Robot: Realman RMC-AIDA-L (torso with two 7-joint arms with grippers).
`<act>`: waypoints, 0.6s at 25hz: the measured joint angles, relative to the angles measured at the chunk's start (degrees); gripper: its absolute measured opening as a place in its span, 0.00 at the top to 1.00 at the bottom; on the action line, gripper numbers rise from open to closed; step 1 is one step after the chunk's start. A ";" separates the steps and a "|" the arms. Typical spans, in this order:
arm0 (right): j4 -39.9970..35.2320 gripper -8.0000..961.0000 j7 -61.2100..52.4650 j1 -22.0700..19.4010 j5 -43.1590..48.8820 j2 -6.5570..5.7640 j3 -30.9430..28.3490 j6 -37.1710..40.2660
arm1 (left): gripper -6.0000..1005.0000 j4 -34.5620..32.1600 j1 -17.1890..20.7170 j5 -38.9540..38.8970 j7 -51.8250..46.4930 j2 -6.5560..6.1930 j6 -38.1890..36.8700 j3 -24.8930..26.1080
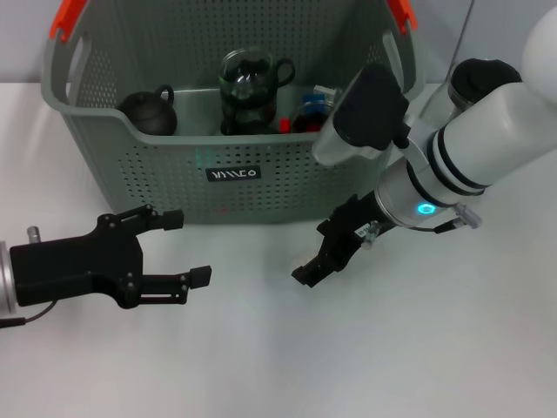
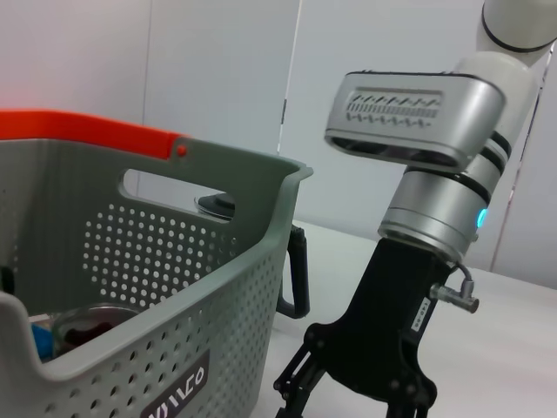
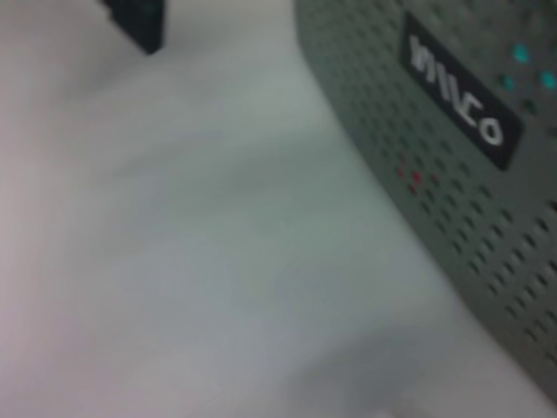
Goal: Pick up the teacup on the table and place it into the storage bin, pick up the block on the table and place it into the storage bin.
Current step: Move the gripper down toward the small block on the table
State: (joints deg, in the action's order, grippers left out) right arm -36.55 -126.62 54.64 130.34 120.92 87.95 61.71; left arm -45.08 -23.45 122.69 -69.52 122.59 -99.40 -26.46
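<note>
While both arms sit over the white table (image 1: 261,348), the storage bin (image 1: 174,174) stands at the far side, label (image 1: 233,173) facing the robot, orange handle clips (image 1: 68,17) on its end rims.

Bin contents, head view:
- dark round teapot (image 1: 148,111), robot's left end
- glass teacup (image 1: 248,91) with dark handle, roughly centre, upright
- red and blue item (image 1: 309,113) on the right side, partly hidden by the right arm. Could be the block, can't confirm.

Left gripper (image 1: 191,248): in front of the bin's left half, well above the table, fingers (image 1: 170,219) spread wide, nothing between them. Pointing toward the middle of the table, clear of the bin wall.

Right gripper (image 1: 315,263): in front of the bin's right half, angled down toward the table, tip close to the surface. Fingers spread wide; nothing visibly held. Left wrist view shows it (image 2: 348,396) beside the bin's corner (image 2: 291,183), fingertips cut off at the frame edge. Cyan light lit on the wrist ring (image 1: 424,209).

Right wrist view: bin wall (image 3: 452,174) with label (image 3: 457,91) close by, bare table below, a dark finger (image 3: 139,22) at the far edge.
</note>
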 joint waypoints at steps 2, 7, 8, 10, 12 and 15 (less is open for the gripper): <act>-0.15 0.02 -3.97 0.13 -0.01 0.02 0.95 -0.25 | 0.06 0.03 -0.25 0.00 0.00 0.02 0.00 -0.08; 0.16 0.02 -15.31 1.61 -0.01 0.03 5.50 -1.73 | 0.06 0.08 -0.52 0.00 0.35 0.14 -0.01 -0.29; 0.16 0.03 -15.31 1.61 -0.01 0.03 5.50 -1.73 | 0.06 0.10 -0.54 0.00 0.45 0.22 -0.01 -0.34; 0.19 0.03 -18.13 1.97 -0.01 0.08 7.31 -2.64 | 0.06 0.28 -0.62 0.00 0.68 0.23 -0.03 -0.35; 0.20 0.03 -21.87 2.42 -0.01 0.16 10.24 -4.41 | 0.06 0.58 -0.67 0.00 1.08 0.15 -0.27 -0.35; 0.20 0.04 -23.03 2.52 -0.02 0.30 11.62 -5.14 | 0.06 0.62 -0.67 0.00 1.23 0.10 -0.43 -0.35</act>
State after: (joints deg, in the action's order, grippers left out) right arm -36.35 -149.65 57.16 130.33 121.22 99.57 56.57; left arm -44.45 -24.12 122.69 -68.30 122.69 -99.83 -26.81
